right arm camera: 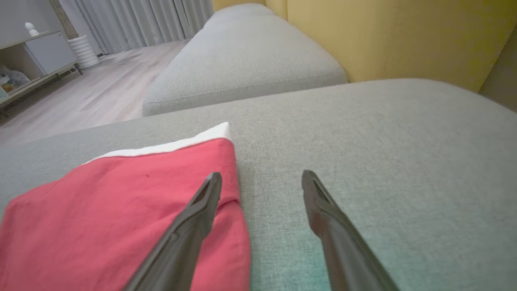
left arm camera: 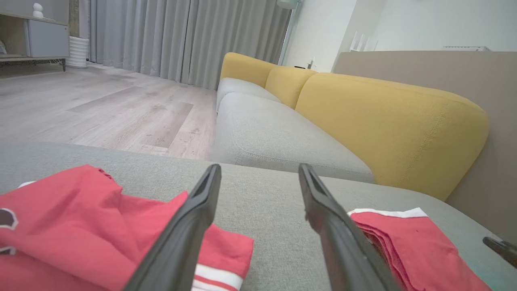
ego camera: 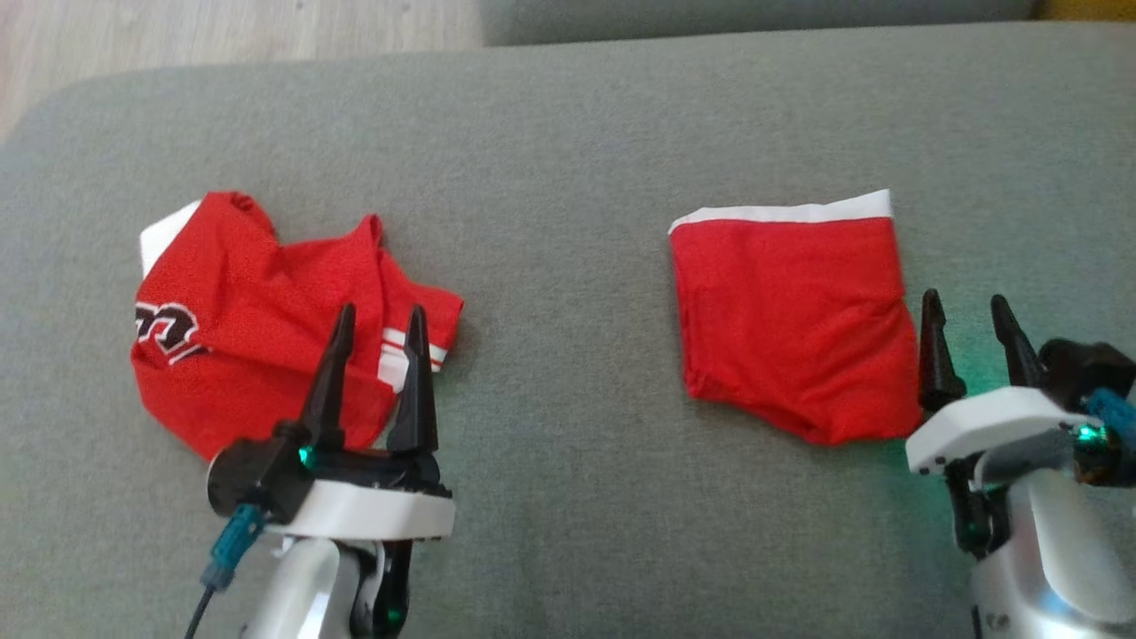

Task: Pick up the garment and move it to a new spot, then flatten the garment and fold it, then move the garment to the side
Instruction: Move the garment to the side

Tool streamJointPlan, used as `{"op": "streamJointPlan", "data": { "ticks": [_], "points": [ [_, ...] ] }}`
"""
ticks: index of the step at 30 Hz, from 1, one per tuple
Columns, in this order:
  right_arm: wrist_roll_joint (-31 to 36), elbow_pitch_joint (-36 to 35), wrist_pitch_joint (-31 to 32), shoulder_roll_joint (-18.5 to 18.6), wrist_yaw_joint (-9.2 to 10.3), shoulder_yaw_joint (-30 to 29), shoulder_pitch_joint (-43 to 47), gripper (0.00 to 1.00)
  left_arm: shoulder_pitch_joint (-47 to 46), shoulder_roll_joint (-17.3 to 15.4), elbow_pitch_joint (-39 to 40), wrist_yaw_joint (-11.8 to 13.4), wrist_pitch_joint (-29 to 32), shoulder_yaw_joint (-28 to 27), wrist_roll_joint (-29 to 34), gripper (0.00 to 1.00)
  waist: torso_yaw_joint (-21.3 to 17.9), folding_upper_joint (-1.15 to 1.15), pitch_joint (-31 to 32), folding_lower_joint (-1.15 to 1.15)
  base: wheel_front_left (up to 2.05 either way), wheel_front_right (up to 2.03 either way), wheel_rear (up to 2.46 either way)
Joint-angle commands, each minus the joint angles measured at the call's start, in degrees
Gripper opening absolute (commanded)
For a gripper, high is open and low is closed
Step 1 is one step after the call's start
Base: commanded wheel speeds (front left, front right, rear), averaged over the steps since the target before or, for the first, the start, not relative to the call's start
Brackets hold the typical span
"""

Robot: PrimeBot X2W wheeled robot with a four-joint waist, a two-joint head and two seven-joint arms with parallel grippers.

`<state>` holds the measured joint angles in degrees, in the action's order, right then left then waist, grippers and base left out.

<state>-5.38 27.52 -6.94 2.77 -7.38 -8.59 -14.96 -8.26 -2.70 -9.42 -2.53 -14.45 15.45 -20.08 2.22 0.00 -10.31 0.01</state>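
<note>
Both spread and empty: your right gripper (ego camera: 965,297) has the folded garment (ego camera: 790,319) parked at its left, your left gripper (ego camera: 382,311) poises over the crumpled jersey (ego camera: 231,284), likely next.

Crumpled jersey (ego camera: 257,293) — its lettering (ego camera: 167,330) only partly in sight, unreadable

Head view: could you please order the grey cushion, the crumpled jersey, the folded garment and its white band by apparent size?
1. grey cushion, by far the largest.
2. crumpled jersey and folded garment: they cover much the same area, too alike to rank.
3. white band, the smallest.
</note>
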Motion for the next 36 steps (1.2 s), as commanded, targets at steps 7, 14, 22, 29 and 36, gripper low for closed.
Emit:
{"op": "streamJointPlan", "data": {
  "ticks": [7,14,22,29,36],
  "points": [
    [-2.8,6.7,2.3,0.1,-0.11,2.1,-5.8,1.0,-3.5,-0.2,1.6,-0.1,-0.5,-1.1,0.6,1.0,2.6,0.0,-3.3,-0.01,0.0,0.0,0.0],
    [-2.3,11.7,4.0,0.1,-0.11,4.8,-8.4,1.0,-4.4,-0.2,1.8,0.1,-0.5,-0.9,0.8,1.0,2.9,0.0,-4.4,-0.01,0.0,0.0,0.0],
    [1.3,13.0,1.6,0.1,-0.11,4.9,-10.2,0.0,-4.7,-0.2,1.6,0.3,-0.5,-0.7,0.6,1.0,2.0,0.0,-3.6,-0.01,0.0,0.0,0.0],
    [6.3,11.0,0.5,3.0,-0.11,7.1,-11.2,0.0,-4.2,-0.2,1.7,0.5,-0.5,-0.9,-0.1,1.0,0.7,0.0,-1.4,-0.01,0.0,0.0,0.0],
    [5.4,6.5,4.6,13.7,-0.11,16.0,-12.5,0.0,-3.7,-0.2,2.3,0.8,-0.5,-1.1,-1.0,1.0,-0.3,0.0,-0.7,-0.01,0.0,0.0,0.0]
  ]
}}
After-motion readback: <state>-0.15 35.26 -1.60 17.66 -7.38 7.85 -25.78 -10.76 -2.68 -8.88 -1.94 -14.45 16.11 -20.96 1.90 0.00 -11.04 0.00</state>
